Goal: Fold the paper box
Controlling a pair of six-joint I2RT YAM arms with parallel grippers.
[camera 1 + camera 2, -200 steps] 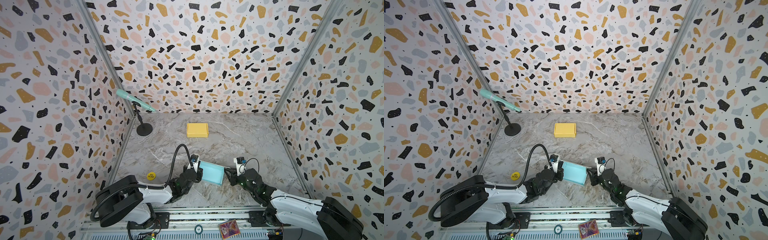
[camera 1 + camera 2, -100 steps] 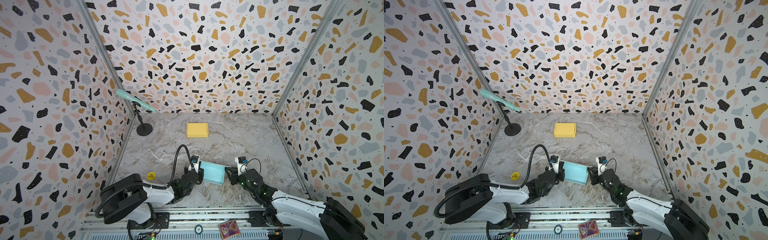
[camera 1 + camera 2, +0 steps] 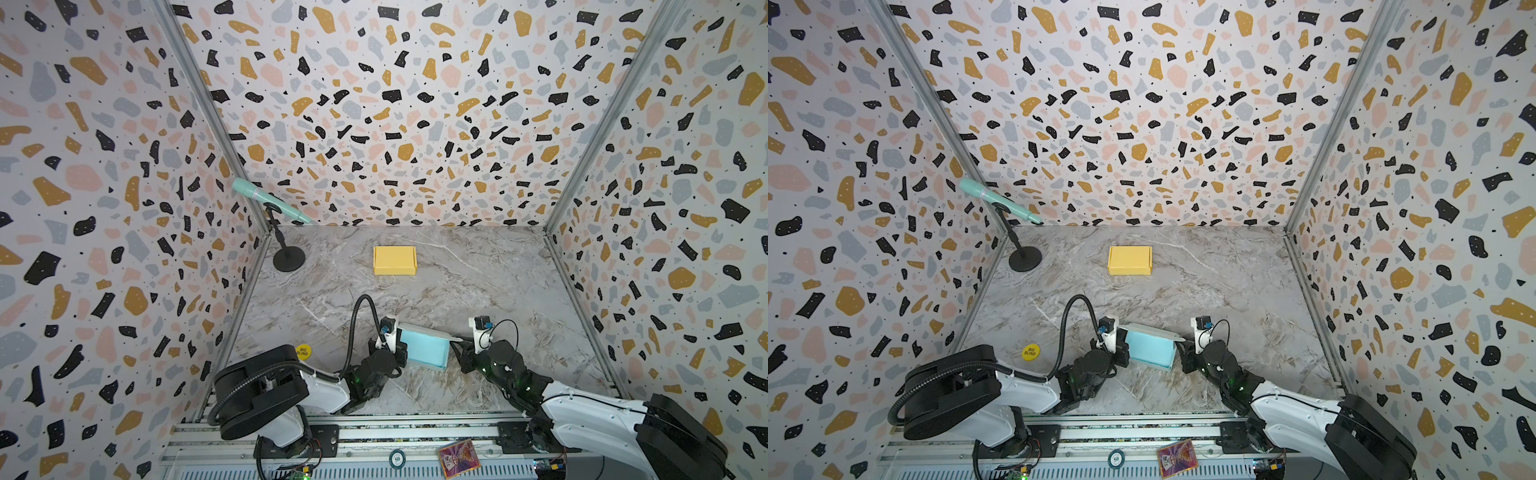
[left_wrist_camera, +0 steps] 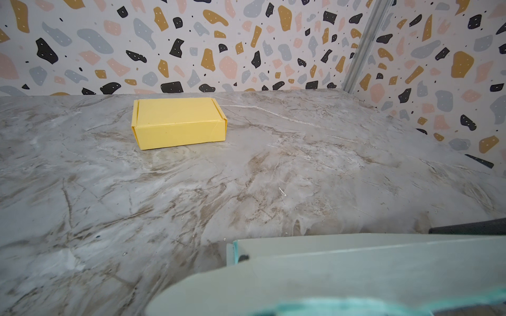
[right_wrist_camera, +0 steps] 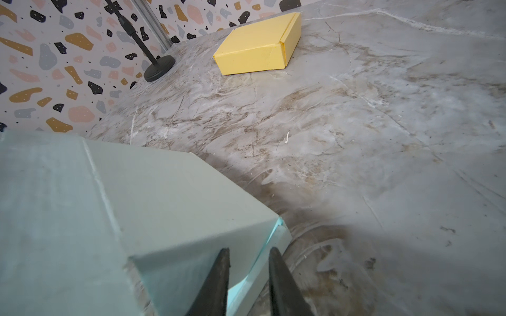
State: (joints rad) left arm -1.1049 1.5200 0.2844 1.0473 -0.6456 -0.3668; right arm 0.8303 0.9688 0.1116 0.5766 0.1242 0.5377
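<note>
- Blue box [image 3: 426, 347]: at the front of the table [image 3: 478, 291], walls raised; the lid apparently remains to be closed.
- Left gripper [image 3: 401, 348]: clenched on its left side.
- Right gripper [image 5: 249, 254]: open at its right end wall.

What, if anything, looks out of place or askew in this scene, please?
The teal box is not squarely closed: in the right wrist view a bright gap shows at its end corner, where the panels do not meet. A yellow BIG BLIND chip lies on the table, unrelated to folding.
</note>
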